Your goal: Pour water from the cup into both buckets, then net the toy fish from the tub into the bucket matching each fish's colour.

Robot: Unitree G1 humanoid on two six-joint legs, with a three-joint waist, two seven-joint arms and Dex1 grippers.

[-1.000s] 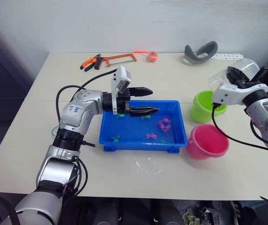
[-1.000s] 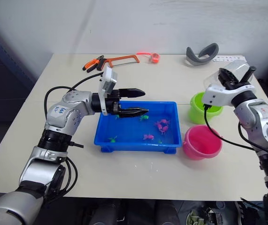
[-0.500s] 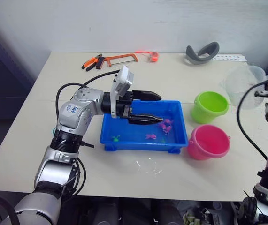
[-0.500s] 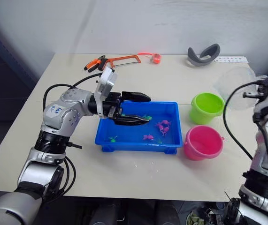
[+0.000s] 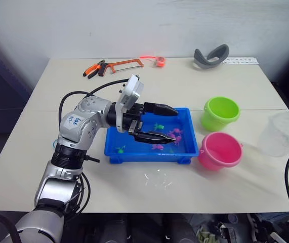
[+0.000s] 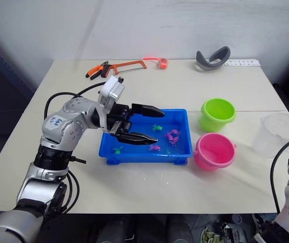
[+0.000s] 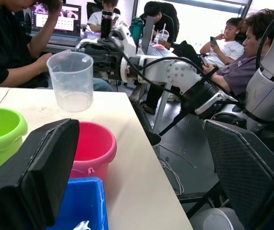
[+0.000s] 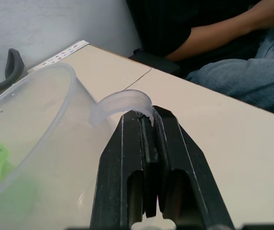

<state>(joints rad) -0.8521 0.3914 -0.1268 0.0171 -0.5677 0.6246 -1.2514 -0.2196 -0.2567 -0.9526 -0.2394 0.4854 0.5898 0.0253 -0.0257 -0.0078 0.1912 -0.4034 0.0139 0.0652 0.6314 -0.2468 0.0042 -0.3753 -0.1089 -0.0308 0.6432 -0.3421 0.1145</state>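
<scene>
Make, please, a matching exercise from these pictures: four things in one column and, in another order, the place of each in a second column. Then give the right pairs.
Things:
1. cup
2. left gripper
3. saw
4. pink bucket

Places:
A. at the table's far edge, beside the pliers
B. over the tub, open
C. near the table's right edge, its handle in the right gripper
D. nearer than the green bucket, right of the tub

Pairs: 1-C, 2-B, 3-A, 4-D
</scene>
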